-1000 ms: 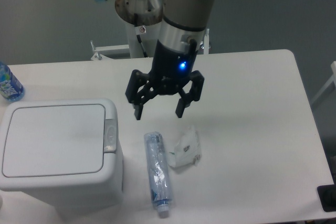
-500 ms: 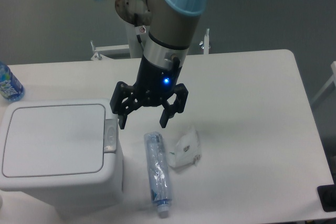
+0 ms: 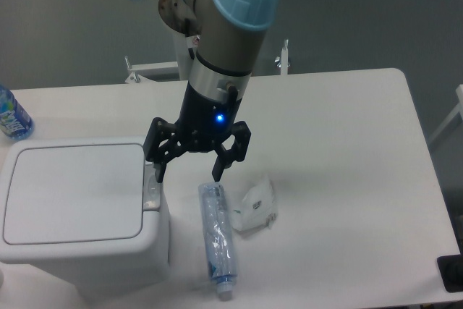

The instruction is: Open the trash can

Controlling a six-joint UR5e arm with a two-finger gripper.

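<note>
Hand: the hand (image 3: 187, 169) hangs with fingers apart and nothing between them; one fingertip is over the grey latch (image 3: 150, 187), the other over the top end of the bottle (image 3: 216, 239). Whether the first tip touches the latch cannot be told.
Risk, miss: the latch is small and sits at the very edge of the lid; a press slightly off would likely land on the lid or slip past the rim, and the can would stay shut.
Risk, bottle: little; even with the fingers spread this wide, the free finger would stay well above the bottle during the push.
Risk, tipping: a hard push at the edge might rock or slide the can on the table (image 3: 347, 142).
Can, place: the can (image 3: 79, 215) stands at the table's front left corner.
Can, look: white plastic, large, flat rounded-rectangle lid lying closed.
Nearby: a crumpled wrapper (image 3: 257, 205) lies just beside the bottle.
</note>
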